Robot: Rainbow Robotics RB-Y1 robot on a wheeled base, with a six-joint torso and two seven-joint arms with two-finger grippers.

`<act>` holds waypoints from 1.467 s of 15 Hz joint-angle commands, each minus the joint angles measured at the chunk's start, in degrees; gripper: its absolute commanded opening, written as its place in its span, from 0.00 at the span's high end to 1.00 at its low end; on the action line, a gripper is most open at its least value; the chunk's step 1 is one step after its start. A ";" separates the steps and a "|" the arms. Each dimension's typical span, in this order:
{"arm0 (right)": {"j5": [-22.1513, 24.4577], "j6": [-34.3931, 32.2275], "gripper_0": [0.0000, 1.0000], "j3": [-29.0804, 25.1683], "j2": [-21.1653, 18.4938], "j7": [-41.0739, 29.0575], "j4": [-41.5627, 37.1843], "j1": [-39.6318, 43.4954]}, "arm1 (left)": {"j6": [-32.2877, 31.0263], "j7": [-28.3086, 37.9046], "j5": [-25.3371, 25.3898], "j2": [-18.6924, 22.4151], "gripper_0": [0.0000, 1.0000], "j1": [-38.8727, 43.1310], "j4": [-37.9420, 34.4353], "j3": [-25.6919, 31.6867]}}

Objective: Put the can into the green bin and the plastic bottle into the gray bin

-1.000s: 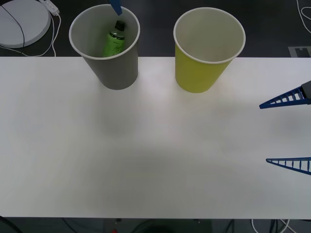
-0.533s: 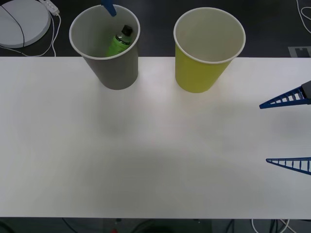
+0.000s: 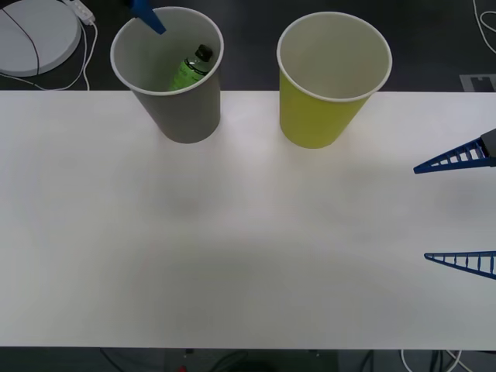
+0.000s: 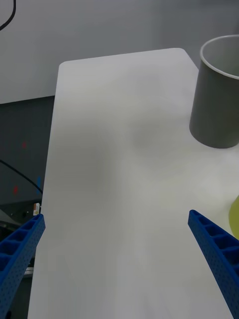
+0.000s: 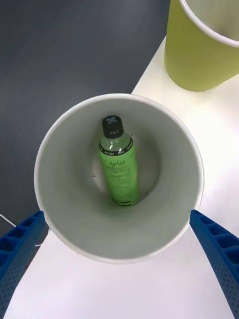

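The plastic bottle (image 3: 188, 68), green-labelled with a black cap, lies leaning inside the gray bin (image 3: 186, 116) at the table's back left. In the left wrist view the bottle (image 5: 119, 169) rests on the bin's inner wall (image 5: 64, 149), cap up. My left gripper (image 5: 117, 213) hangs open above that bin, holding nothing; one blue fingertip (image 3: 146, 15) shows over the bin's far-left rim. The green bin (image 3: 314, 116) (image 5: 199, 55) stands to its right, nothing visible inside. My right gripper (image 3: 421, 212) (image 4: 115, 215) waits open at the table's right edge. The can is out of view.
The white table (image 3: 248, 232) spreads bare in front of both bins. A white round disc (image 3: 31, 35) with a cable lies off the table at the back left. The right wrist view shows the gray bin (image 4: 216, 99) farther along the table.
The bottle dropped from under the left fingertip and tipped to lean rightward in the gray bin. The left fingertip slid left across the bin's rim. The right arm stayed still.
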 commanded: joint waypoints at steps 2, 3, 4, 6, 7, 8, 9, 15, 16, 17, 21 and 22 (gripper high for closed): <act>0.00 0.00 0.00 0.00 0.00 0.00 0.00 0.00 | 0.00 0.53 4.06 3.97 0.00 2.44 -4.26 0.52; 0.00 0.00 0.00 0.00 0.00 0.00 0.00 0.00 | 0.00 0.53 4.85 4.93 0.00 2.96 -5.14 0.44; 0.00 0.00 0.00 0.00 0.00 0.00 0.00 0.00 | 0.00 0.70 5.38 6.16 0.00 3.75 -6.99 0.44; 0.00 0.00 0.00 0.00 0.00 0.00 0.00 0.00 | 0.00 1.06 6.35 7.75 0.00 5.69 -9.54 1.75; 0.00 0.00 0.00 0.00 0.00 0.00 0.00 0.00 | 0.00 1.23 6.96 8.62 0.00 7.80 -11.38 3.69; 0.00 0.00 0.00 0.00 0.00 0.00 0.00 0.00 | 0.00 1.32 7.22 9.24 0.00 9.73 -13.05 5.62; 0.00 0.00 0.00 0.00 0.00 0.00 0.00 0.00 | 0.00 1.67 7.40 9.85 0.00 11.66 -14.99 7.38; 0.00 0.00 0.00 0.00 0.00 0.00 0.00 0.00 | 0.00 2.46 10.21 13.46 0.00 24.32 -27.38 18.37; 0.00 0.00 0.00 0.00 0.00 0.00 0.00 0.00 | 0.00 2.20 10.92 13.90 0.00 27.05 -29.23 20.65; 0.00 0.00 0.00 0.00 0.00 0.00 0.00 0.00 | 0.00 1.94 11.71 14.07 0.00 29.59 -30.98 23.20; 0.00 0.00 0.00 0.00 0.00 0.00 0.00 0.00 | 0.00 1.06 15.49 14.07 0.00 39.53 -36.08 32.25; 0.00 0.00 0.00 0.00 0.00 0.00 0.00 0.00 | 0.00 0.18 16.98 14.07 0.00 42.87 -37.22 35.07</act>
